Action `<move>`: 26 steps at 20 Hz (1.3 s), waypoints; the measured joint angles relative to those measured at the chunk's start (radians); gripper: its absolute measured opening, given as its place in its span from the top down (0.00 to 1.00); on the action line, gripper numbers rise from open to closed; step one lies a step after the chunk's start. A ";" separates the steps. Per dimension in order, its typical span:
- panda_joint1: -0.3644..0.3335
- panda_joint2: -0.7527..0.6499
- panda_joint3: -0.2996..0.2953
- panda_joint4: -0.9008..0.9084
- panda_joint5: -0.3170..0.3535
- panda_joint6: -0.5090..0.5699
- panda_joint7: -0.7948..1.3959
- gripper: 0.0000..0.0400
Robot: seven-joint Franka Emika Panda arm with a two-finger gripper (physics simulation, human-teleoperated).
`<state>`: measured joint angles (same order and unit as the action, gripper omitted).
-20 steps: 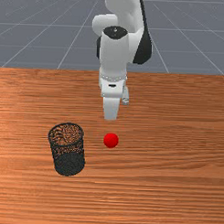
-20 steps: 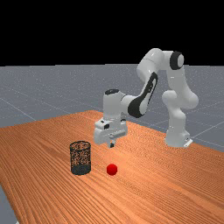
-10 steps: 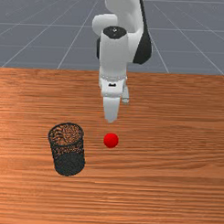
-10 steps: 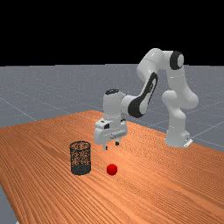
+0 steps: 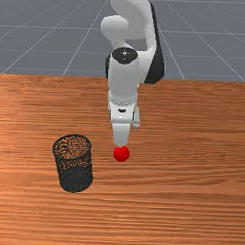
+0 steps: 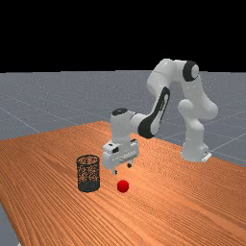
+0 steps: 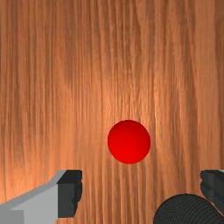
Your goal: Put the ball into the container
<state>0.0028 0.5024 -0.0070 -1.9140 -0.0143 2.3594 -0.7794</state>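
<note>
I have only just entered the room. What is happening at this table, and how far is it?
A robot arm is working at the wooden table, apparently to put the red ball into the black mesh container. Its gripper is open above the ball and holds nothing yet. The ball rests on the table, outside the container, which stands upright beside it, toward the front view's left.

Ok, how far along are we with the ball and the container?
Done: the hand is open. Under way, it seems: the approach, as it hangs above and near the red ball. Left, since the ball sits on the table outside the container: grip, lift, carry, release.
</note>
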 joint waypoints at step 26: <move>0.005 0.216 -0.004 0.061 -0.006 0.150 0.008 0.30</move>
<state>0.0073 0.7183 -0.0114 -1.8533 -0.0199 2.5097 -0.7713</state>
